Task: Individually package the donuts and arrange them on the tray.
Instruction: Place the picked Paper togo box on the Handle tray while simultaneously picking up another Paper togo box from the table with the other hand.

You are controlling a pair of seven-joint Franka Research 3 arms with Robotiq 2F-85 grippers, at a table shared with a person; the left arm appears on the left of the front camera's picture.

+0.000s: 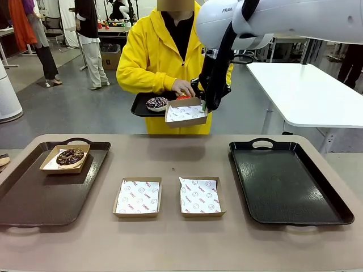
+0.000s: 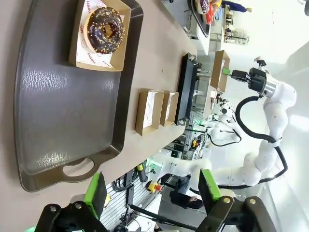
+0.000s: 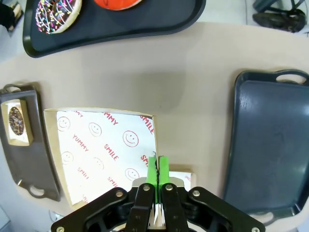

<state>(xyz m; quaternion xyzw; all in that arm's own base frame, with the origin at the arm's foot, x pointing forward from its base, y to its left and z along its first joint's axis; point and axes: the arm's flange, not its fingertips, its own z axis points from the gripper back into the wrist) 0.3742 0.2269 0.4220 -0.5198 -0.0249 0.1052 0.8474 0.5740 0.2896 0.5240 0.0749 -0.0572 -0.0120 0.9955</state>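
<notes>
Right pincer is clamped on the box rim at 3 o'clock, held up so the person's hand can drop the red donut in, I guess. Left pincer is gaping, idle.

Red print "YUMMY" & "SMILE", w/ smiley faces, repeats across white paper liner inside cardboard box. Grey letters "FRA", rest hidden, on white robot arm.
</notes>
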